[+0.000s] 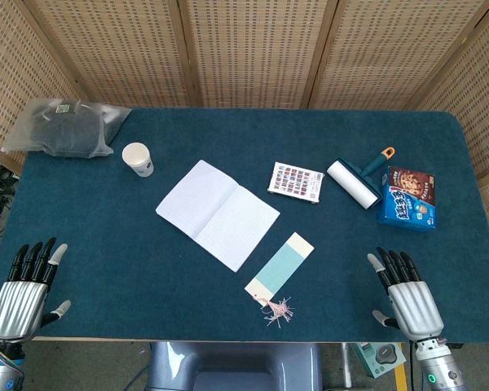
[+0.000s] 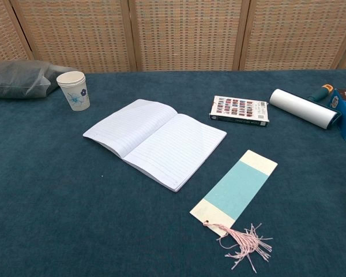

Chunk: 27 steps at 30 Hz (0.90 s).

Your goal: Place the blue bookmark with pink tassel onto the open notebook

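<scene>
The bookmark (image 1: pixel 281 266) lies flat on the tabletop (image 1: pixel 106 244), just beside the near right edge of the open notebook (image 1: pixel 217 213), its pink tassel (image 1: pixel 278 310) close to the front edge. Being thin and flat on the cloth, it is likely hard to lift: fingers may slide over it, push it under the notebook's page, or drag it off the front edge by the tassel. The right hand (image 1: pixel 408 296) hovers over the tabletop's near edge, fingers spread, holding nothing, well apart from the bookmark. The left hand (image 1: pixel 26 285) likewise hovers spread and empty at the near left corner.
</scene>
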Available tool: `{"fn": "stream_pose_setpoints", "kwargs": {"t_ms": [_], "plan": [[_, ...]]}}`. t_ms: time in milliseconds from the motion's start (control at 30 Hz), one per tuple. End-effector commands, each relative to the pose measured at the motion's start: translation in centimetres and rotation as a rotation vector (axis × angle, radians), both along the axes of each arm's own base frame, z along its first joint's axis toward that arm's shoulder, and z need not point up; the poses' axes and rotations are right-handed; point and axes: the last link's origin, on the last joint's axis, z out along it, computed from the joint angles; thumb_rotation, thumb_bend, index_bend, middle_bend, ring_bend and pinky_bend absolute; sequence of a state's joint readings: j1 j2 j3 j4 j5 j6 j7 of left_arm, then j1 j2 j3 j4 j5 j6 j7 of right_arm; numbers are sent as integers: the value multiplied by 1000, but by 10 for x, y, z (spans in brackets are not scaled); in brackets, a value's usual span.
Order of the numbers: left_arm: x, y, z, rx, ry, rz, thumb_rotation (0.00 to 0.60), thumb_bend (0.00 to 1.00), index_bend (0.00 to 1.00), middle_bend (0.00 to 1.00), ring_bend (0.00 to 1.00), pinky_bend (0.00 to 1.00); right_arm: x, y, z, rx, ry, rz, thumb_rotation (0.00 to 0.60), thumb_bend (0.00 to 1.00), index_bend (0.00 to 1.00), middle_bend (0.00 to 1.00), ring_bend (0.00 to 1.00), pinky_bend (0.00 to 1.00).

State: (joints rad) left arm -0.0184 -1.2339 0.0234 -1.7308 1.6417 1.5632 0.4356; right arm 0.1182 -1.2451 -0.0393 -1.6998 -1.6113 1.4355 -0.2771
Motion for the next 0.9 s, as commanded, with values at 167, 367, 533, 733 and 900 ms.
{"fn": "stream_pose_setpoints", "kwargs": {"t_ms": [167, 367, 533, 733, 900], "plan": [[1, -1, 1, 2, 1, -3, 600, 0, 0, 0, 0, 0, 1, 1, -3, 12, 0, -1, 600, 198, 0, 0, 0, 0], [3, -1, 3, 4, 2, -11, 600, 0, 0, 0, 0, 0, 1, 1, -3, 11, -1, 4, 600, 198, 0, 0, 0, 0], [4, -1, 4, 8, -3, -14, 600, 0, 0, 0, 0, 0, -1, 0, -3, 10, 3, -5, 600, 198, 0, 0, 0, 0], [2, -2, 6, 13, -7, -4, 600, 0, 0, 0, 0, 0, 4, -4, -4, 10, -9, 33, 600, 198, 0, 0, 0, 0], [2, -1, 6, 13, -5, -5, 600, 0, 0, 0, 0, 0, 14, -17, -5, 30, -17, 91, 600, 198, 66, 0, 0, 0]]}}
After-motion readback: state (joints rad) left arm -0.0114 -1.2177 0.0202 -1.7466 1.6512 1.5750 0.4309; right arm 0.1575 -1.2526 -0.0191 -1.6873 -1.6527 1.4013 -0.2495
